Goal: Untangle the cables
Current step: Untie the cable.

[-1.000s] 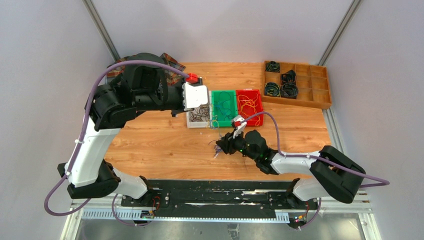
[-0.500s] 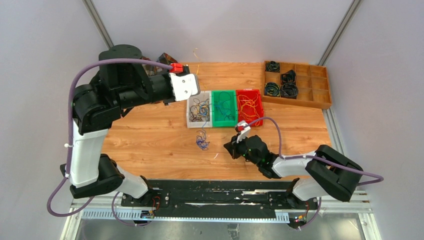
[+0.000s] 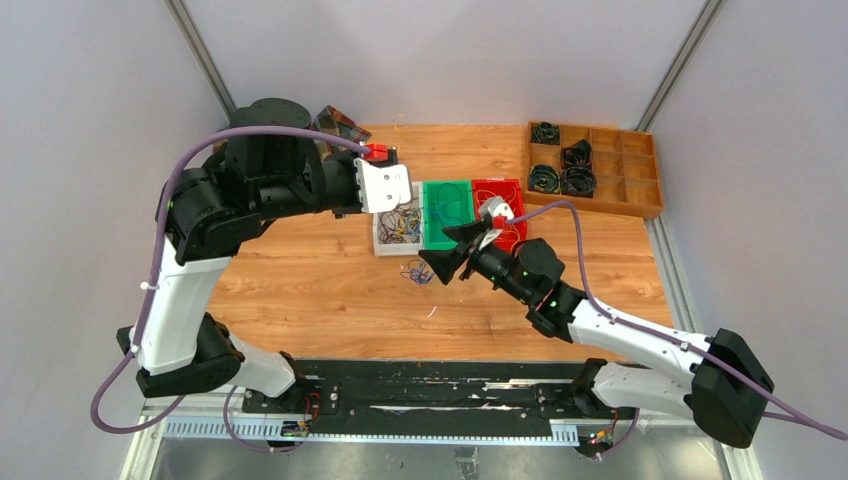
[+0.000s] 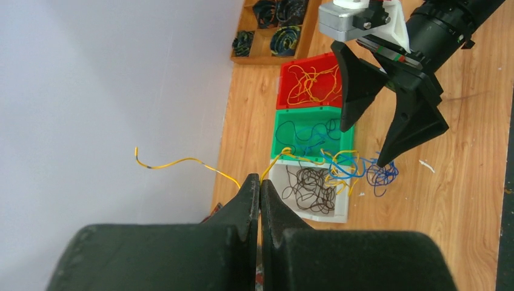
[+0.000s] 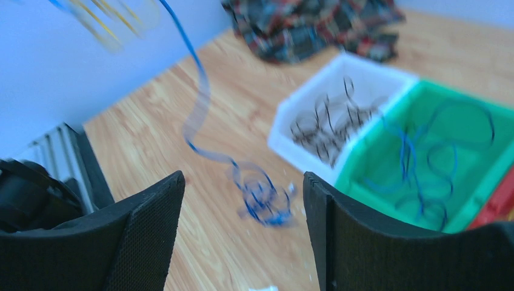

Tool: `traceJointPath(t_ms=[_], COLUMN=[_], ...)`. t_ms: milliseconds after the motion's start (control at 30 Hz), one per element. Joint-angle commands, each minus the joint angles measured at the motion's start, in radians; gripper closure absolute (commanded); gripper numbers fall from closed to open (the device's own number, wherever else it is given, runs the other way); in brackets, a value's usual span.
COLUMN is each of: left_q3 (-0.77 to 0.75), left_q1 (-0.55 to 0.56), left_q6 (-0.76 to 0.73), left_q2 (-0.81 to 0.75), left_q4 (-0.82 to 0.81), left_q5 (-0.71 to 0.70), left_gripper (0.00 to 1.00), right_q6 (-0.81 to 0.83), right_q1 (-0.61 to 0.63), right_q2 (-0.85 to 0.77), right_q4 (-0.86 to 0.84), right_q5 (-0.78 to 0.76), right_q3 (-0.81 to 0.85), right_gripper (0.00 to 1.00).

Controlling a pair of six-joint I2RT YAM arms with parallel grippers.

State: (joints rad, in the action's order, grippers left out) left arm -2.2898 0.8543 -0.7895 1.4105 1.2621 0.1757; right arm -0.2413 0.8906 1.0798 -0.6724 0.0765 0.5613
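One yellow cable (image 4: 182, 161) is clenched in the left fingers (image 4: 251, 193) above the white bin (image 4: 341, 207), while the right fingers (image 5: 151, 224) are held released over a blue cable tangle (image 4: 380, 176) lying on the bench (image 4: 436, 206) by that bin's near side.

this is a robotics lab, set up as a closed test cell. plain pale walls (image 3: 90, 150) joined by bare metal posts (image 3: 203, 60) box in one wooden tabletop (image 3: 320, 290). two robot arms, the left arm (image 3: 190, 270) and the right arm (image 3: 620, 325), are bolted to a black rail (image 3: 430, 385) along the tabletop's near edge, each trailing a purple cord (image 3: 270, 127). the props are tidy and few: a white bin (image 3: 395, 252), a green bin (image 3: 446, 183) and a red bin (image 3: 497, 182) stand in a row toward the far edge, holding thin wires (image 3: 497, 212). a wooden tray (image 3: 600, 206) with compartments sits at the far right corner and a plaid cloth (image 3: 340, 122) at the far left corner.
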Motion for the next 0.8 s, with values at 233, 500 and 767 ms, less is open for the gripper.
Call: traceJointPath(t_ms=[233,500,767], left_q3=[-0.007,-0.032,-0.123], left_q1=[0.009,0.009,0.009], left_q6=[-0.003,-0.001,-0.024], left_q2=[-0.016,-0.017,0.002], left_q4=[-0.017,-0.017,-0.05], left_q5=[0.038,0.039,-0.042], left_gripper=[0.99,1.0,0.99], right_q6=[0.013,-0.006,-0.036], right_q1=[0.011,0.01,0.01], right_q2=[0.116,0.135,0.127], right_q4=[0.03,0.005,-0.01], right_q5=[0.038,-0.004,-0.138], right_q3=[0.085,0.067,-0.091], right_gripper=[0.43,0.99,0.99])
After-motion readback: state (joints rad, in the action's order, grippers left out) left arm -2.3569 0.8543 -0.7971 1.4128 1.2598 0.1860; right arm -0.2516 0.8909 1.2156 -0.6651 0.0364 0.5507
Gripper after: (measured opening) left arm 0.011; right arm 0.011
